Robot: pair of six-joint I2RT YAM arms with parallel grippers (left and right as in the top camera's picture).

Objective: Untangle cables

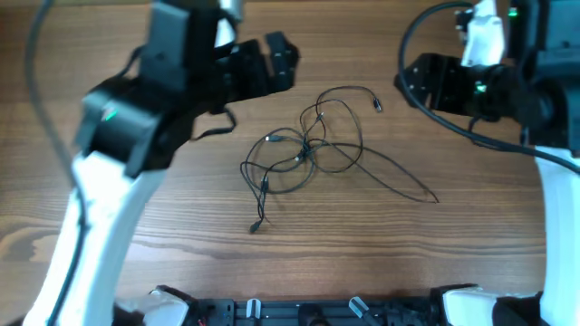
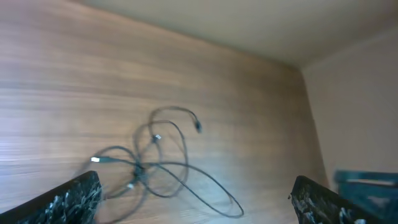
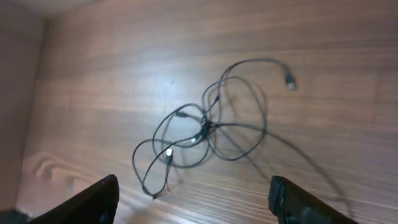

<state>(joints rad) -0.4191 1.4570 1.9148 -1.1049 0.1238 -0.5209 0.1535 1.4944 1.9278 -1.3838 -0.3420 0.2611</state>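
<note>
Overhead: the cables [image 1: 306, 145] lie in one loose tangle on the wooden table [image 1: 471, 244]. Their thin dark loops cross at a knot [image 1: 309, 154]. A long strand sweeps out from the knot toward the right arm's side and doubles back. A dark plug [image 1: 376, 106] lies beyond the knot and another cord end [image 1: 255, 226] lies nearer the robot. The left gripper [image 1: 288, 62] and the right gripper [image 1: 406, 80] hang on opposite sides of the knot, both well apart from it, and neither touches a cord.

Left wrist: the left gripper [image 2: 196, 199] has its fingers at the two lower corners of the frame. They are spread wide, with parts of the cords showing between them. The knot [image 2: 138, 169] sits ahead of that gap, with a silvery-tipped plug [image 2: 95, 160] just beside it.

Right wrist: the right gripper [image 3: 193, 199] is likewise parted and holds nothing. The knot [image 3: 205, 127] lies ahead of it, the dark plug [image 3: 290, 81] is well beyond the knot, and a pale tip [image 3: 169, 152] is nearer the fingers.

These cords look almost weightless and limp, so they would likely drag the whole bundle along rather than hold any shape. They lie flat on the wood and seem hard to pinch. The likeliest holds are a plug end or a loop away from the knot, with each gripper on a different cord. A pull at the knot itself would probably tighten it.
</note>
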